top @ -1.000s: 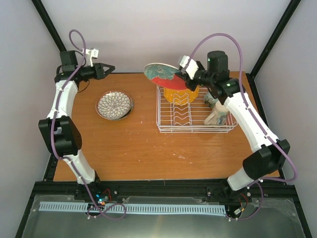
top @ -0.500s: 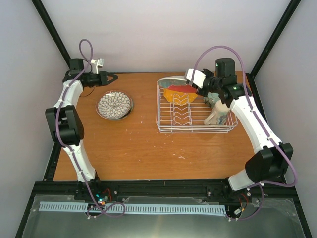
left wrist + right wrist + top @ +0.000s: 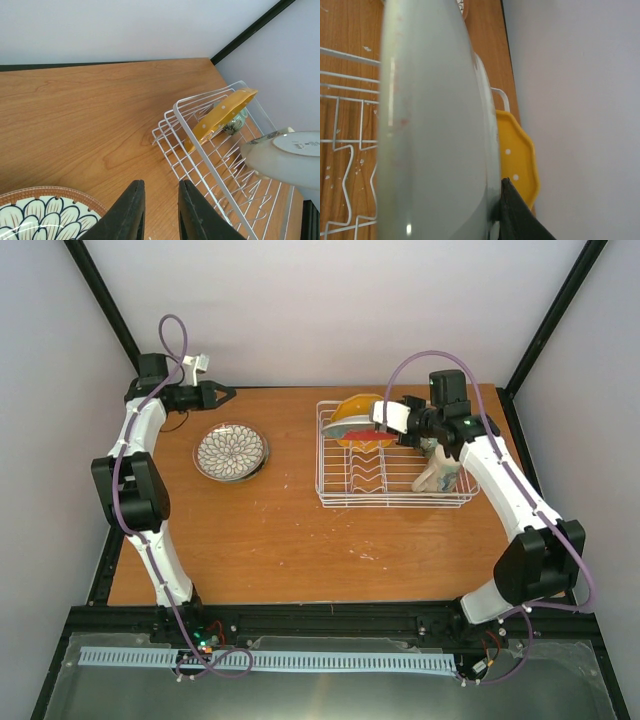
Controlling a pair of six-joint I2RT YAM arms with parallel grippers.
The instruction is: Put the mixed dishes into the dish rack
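Far at the upper left, the left hand (image 3: pixel 218 395) hovers empty, fingers (image 3: pixel 129 215) nearly together, with the white plate with dark floral pattern (image 3: pixel 231 452) flat on the tabletop (image 3: pixel 280 540) just below it. Right of centre, the dish rack (image 3: pixel 340 485) holds the orange-yellow scalloped plate (image 3: pixel 352 408) on edge. The right hand (image 3: pixel 380 424) is clamped on the red-and-teal plate (image 3: pixel 434 125), upright over the rack beside the orange one; the cream mug (image 3: pixel 438 476) sits farther right.
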